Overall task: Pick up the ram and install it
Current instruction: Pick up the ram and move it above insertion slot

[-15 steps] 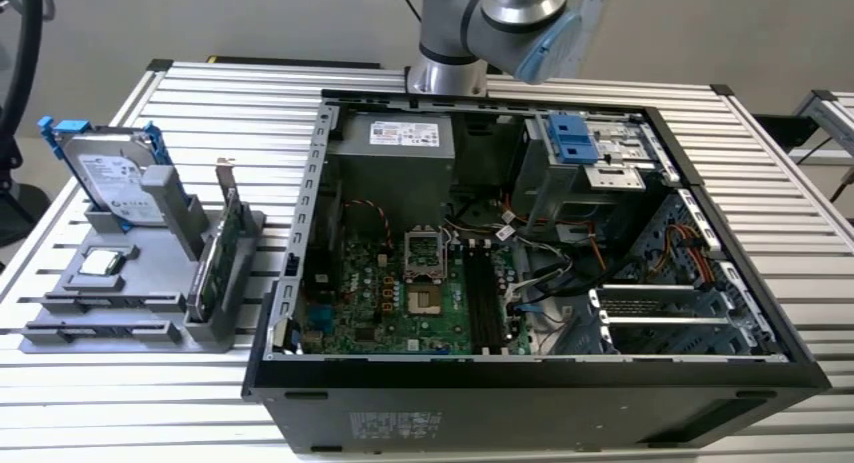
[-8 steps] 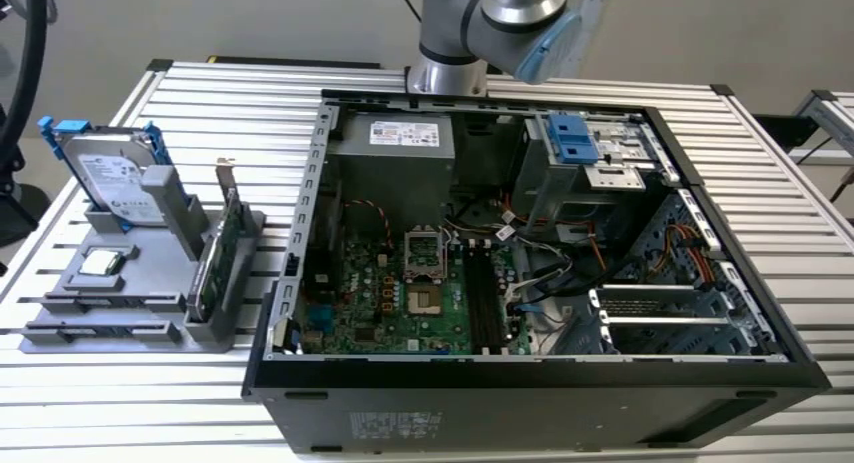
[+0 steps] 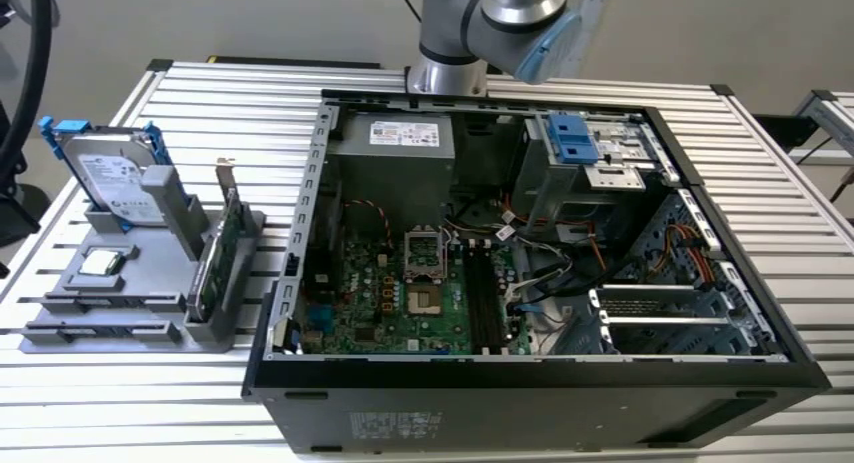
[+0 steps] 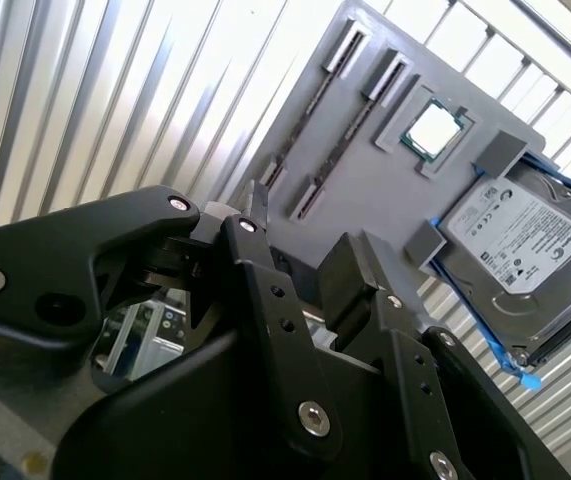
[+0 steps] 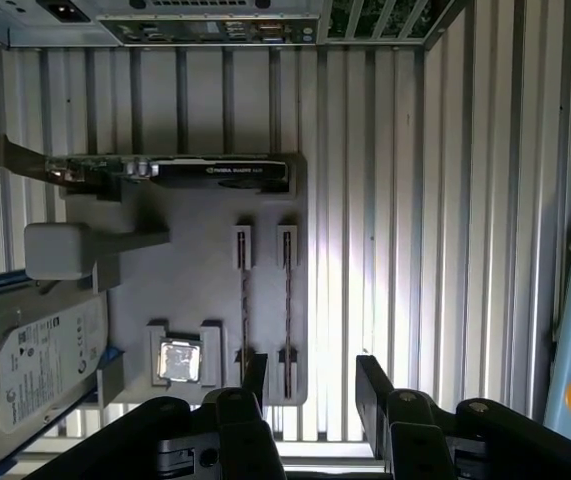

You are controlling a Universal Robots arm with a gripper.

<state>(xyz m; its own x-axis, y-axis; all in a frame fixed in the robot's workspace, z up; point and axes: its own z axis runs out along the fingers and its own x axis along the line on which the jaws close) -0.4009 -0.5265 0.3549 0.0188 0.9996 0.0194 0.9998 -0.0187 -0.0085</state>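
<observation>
First wrist view, hand (image 5: 311, 366) fingers apart, grey tray (image 5: 197, 290) w/ hard drive (image 5: 40, 365), CPU (image 5: 178, 360), gfx card (image 5: 175, 170).

Open computer case (image 3: 534, 413) set on the tabletop (image 3: 214, 93), motherboard (image 3: 387, 303) exposed inside, grey holder (image 3: 150, 286) placed by the tabletop's edge at the exterior view's left, hard drive (image 3: 114, 178) and green card (image 3: 214, 263) stood in it.

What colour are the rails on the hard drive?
The rails are blue; the exterior view shows them best.
</observation>
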